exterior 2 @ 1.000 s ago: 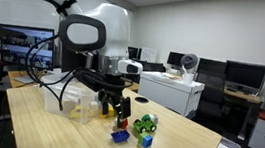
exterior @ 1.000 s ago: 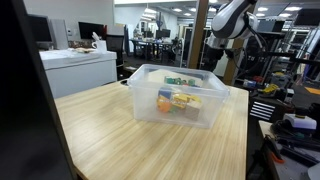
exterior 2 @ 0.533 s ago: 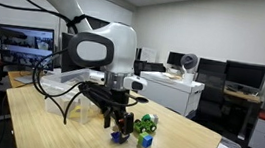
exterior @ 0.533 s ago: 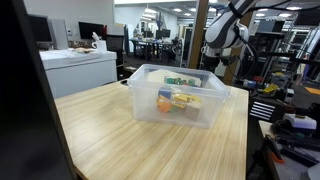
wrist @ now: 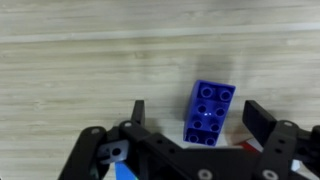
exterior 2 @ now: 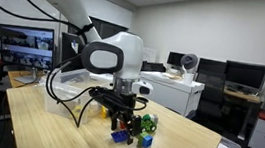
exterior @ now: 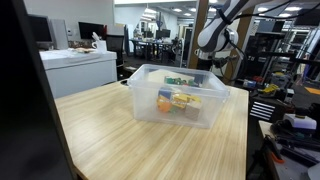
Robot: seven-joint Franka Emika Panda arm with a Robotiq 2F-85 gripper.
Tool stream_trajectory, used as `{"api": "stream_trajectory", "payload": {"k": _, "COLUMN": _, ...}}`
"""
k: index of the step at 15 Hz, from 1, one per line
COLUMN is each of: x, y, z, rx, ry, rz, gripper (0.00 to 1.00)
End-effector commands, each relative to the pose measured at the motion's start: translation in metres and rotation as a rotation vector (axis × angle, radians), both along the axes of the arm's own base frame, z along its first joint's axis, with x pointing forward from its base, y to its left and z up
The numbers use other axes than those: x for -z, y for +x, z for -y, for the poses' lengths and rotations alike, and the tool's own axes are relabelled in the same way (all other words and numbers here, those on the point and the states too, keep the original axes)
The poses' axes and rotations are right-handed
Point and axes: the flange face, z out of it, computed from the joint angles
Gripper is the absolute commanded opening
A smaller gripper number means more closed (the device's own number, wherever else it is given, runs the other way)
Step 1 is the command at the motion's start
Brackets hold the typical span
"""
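The tool (wrist: pixel 197 118) hung wide open over the blue block (wrist: pixel 209 108) on the tabletop (wrist: pixel 70 60) — the block sat off-middle and crooked, so a squeeze might knock it away.

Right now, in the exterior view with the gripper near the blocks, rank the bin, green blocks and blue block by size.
1. Bin, largest though partly hidden.
2. Green blocks.
3. Blue block, smallest, beneath the gripper.

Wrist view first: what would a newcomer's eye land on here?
A blue brick lies on the table under the open gripper. Green blocks stand beside it in an exterior view. A clear bin of toys sits mid-table.
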Motion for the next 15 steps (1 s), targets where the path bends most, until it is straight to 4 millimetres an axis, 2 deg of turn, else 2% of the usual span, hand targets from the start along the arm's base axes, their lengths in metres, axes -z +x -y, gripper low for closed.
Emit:
{"api": "stream_trajectory", "payload": {"k": 1, "x": 0.005, "y": 0.012, "z": -0.001, "rx": -0.004, "ry": -0.008, "rz": 0.016, "gripper": 0.75}}
{"api": "stream_trajectory", "payload": {"k": 3, "x": 0.006, "y": 0.013, "z": -0.001, "rx": -0.007, "ry": -0.006, "rz": 0.018, "gripper": 0.65}}
{"api": "stream_trajectory", "payload": {"k": 6, "x": 0.003, "y": 0.009, "z": -0.002, "rx": 0.003, "ry": -0.006, "rz": 0.021, "gripper": 0.42}}
{"api": "stream_trajectory", "payload": {"k": 11, "x": -0.009, "y": 0.000, "z": -0.010, "rx": 0.031, "ry": 0.004, "rz": 0.030, "gripper": 0.11}}
{"api": "stream_trajectory", "payload": {"k": 15, "x": -0.036, "y": -0.006, "z": -0.019, "rx": 0.017, "ry": -0.051, "rz": 0.028, "gripper": 0.10}}
